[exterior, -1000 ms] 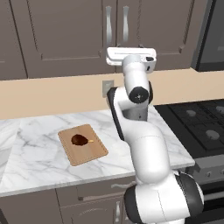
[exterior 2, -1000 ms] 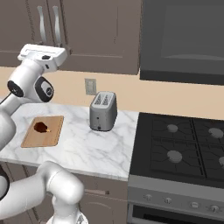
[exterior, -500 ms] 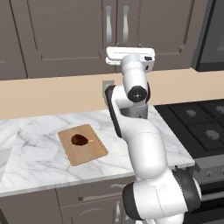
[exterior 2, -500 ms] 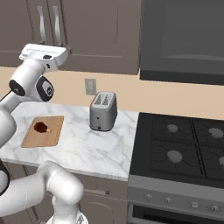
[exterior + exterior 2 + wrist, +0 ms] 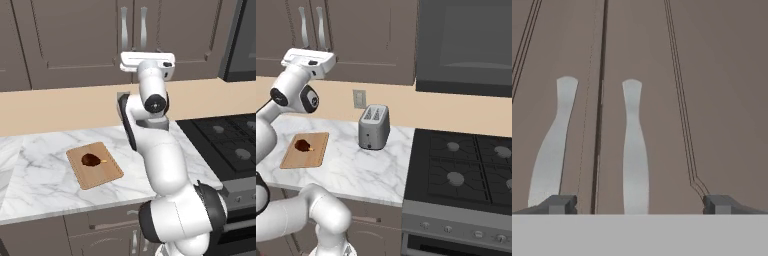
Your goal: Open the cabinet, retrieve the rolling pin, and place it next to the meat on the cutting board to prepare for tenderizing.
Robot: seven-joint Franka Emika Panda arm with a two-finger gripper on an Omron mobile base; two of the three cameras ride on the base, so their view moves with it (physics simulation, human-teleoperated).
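The cabinet (image 5: 75,45) is on the wall above the counter, with both panelled doors shut. Its two curved silver handles (image 5: 634,150) fill the middle of the hand view, either side of the door seam. My gripper (image 5: 639,205) is open and empty, level with the handles' lower ends, and the right handle stands between its fingertips (image 5: 559,204). In the left base view the white hand (image 5: 147,61) is raised just under the handles (image 5: 143,27). The cutting board (image 5: 107,175) lies on the marble counter with the meat (image 5: 90,160) on it. The rolling pin is out of view.
A silver toaster (image 5: 374,127) stands on the counter right of the board (image 5: 293,159). A black stove (image 5: 466,165) sits further right, under a dark appliance (image 5: 466,45). An outlet (image 5: 359,98) is on the beige backsplash.
The hand has crept slightly upward toward the cabinet handles. The jaws stay open, and the board and meat have not moved.
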